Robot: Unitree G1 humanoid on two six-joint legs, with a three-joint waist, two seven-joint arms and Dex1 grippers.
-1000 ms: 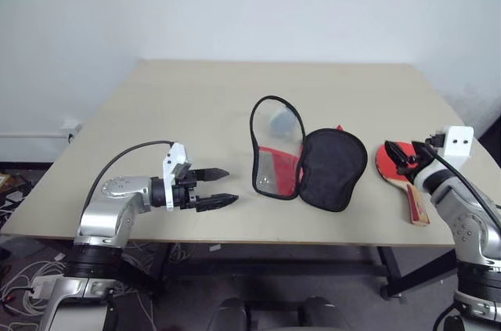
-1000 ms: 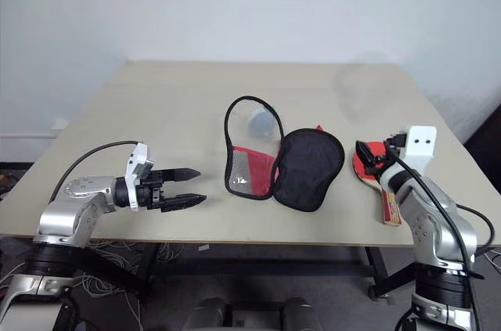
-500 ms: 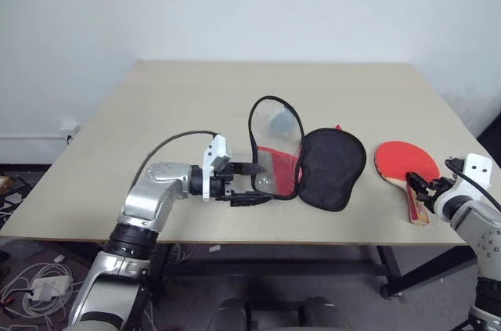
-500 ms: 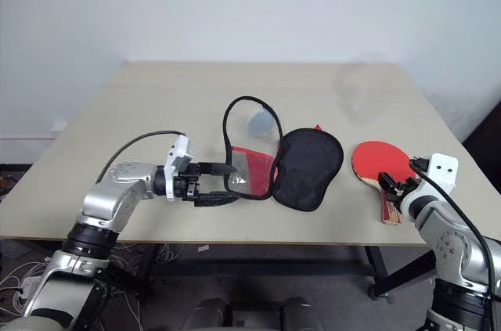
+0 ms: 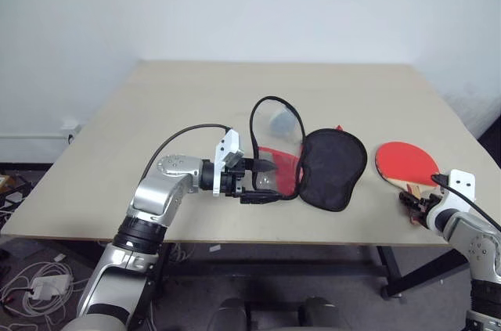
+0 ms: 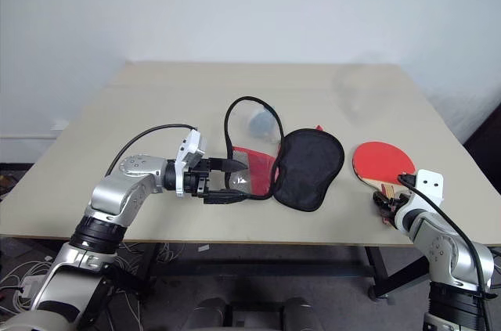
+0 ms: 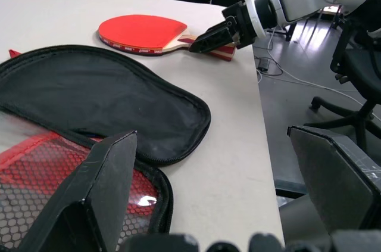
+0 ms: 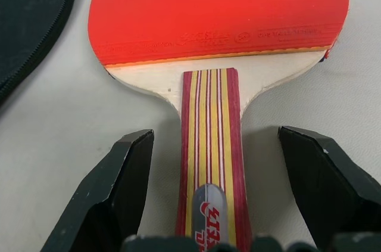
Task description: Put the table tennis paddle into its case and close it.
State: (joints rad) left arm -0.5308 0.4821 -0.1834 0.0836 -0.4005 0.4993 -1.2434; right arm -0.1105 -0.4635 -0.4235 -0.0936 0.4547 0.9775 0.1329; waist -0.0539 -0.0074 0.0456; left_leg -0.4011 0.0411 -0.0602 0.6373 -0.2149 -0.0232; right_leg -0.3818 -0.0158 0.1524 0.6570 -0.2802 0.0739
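White wall is seen behind a beige worktop (image 5: 196, 112) that spans the middle of the head views. At frame centre the case (image 5: 313, 163) lies unzipped, its black half spread flat toward the right and its red mesh half, ringed by a black zipper rim, standing up toward the left; something pale and bluish is glimpsed behind the clear panel, too small to identify. The left gripper (image 5: 262, 182) is seen at the lower left edge of the raised half, fingers spread wide, one finger above and one below the rim. Toward the right edge of the frame the table tennis paddle (image 5: 407, 167) lies flat, red face up, well apart from the case, with the right gripper (image 6: 383, 204) at the handle end near the worktop's front edge. In the left wrist view the fingers (image 7: 107, 198) are spread, with the mesh panel behind and beside the left one, and nothing is pinched. In the right wrist view the fingers (image 8: 119, 186) are held apart on either side of the striped handle, not closed on it. For a sound pick-up, the handle should probably be kept centred between the fingers and gripped low, so the blade cannot swing, while the case mouth is held open.
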